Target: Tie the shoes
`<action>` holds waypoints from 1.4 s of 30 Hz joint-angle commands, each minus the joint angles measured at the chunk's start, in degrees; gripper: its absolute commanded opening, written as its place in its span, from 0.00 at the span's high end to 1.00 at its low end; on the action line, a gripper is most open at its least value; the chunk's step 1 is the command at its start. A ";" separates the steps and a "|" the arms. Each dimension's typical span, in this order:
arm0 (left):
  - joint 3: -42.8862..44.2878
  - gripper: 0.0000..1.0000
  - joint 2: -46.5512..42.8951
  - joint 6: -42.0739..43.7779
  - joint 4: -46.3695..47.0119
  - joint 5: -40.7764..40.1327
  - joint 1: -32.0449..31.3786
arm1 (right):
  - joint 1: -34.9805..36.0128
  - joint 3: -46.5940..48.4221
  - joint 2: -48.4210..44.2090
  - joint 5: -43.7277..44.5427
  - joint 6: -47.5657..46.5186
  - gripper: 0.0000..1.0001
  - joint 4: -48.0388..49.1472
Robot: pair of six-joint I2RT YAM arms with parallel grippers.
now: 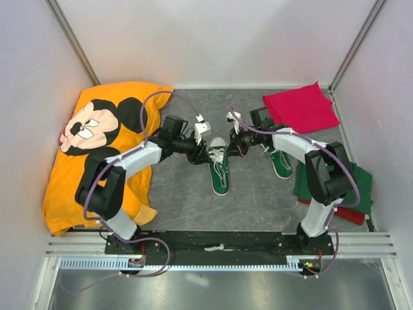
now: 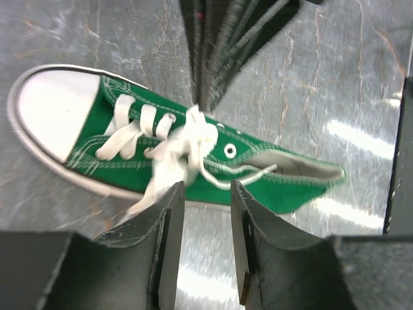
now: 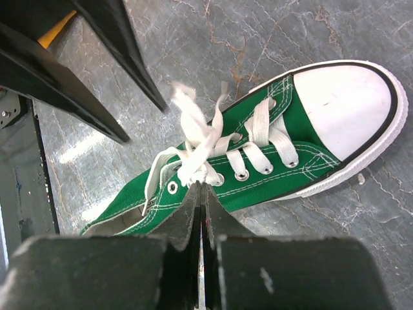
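One green shoe (image 1: 220, 174) with a white toe cap lies mid-table, toe toward the back wall; it also shows in the left wrist view (image 2: 258, 184) and the right wrist view (image 3: 284, 161). Its white laces (image 2: 187, 145) sit in a loose bunch over the eyelets. My right gripper (image 1: 235, 147) is shut, its tips (image 3: 201, 188) pinching the lace bunch (image 3: 197, 152). My left gripper (image 1: 202, 154) is open and empty (image 2: 207, 194), just beside the shoe's side by the laces. The second shoe (image 1: 282, 165) lies under the right arm, partly hidden.
An orange Mickey Mouse shirt (image 1: 97, 135) covers the left side of the table. A red cloth (image 1: 300, 106) lies at the back right. A folded green cloth (image 1: 361, 184) over something red lies at the right edge. White walls enclose the table.
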 commanded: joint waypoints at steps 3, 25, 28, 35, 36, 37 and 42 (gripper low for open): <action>-3.02 0.56 -6.40 16.76 -4.94 1.84 3.10 | -0.14 -0.11 -2.89 -0.16 0.55 1.00 1.84; 5.94 0.43 6.07 42.71 -2.66 -4.14 -1.03 | -0.14 0.68 -2.54 0.54 3.63 1.00 1.66; 6.91 0.69 6.60 43.93 -5.29 -4.14 -1.38 | -0.22 0.68 -2.80 1.68 3.80 1.00 1.49; 4.80 0.98 4.23 46.66 -10.56 -6.69 -1.12 | -1.36 1.47 -3.07 4.32 3.80 1.00 -2.47; 4.45 0.99 3.79 46.84 -10.74 -6.87 -0.94 | -1.54 1.30 -3.42 4.93 3.63 1.00 -2.64; 3.93 0.99 2.92 46.84 -11.27 -6.96 -0.86 | -1.80 1.03 -3.77 5.28 3.45 1.00 -2.65; 2.43 0.98 1.24 46.75 -11.97 -7.48 -0.50 | -2.59 -1.25 -5.79 6.78 1.61 1.00 -4.05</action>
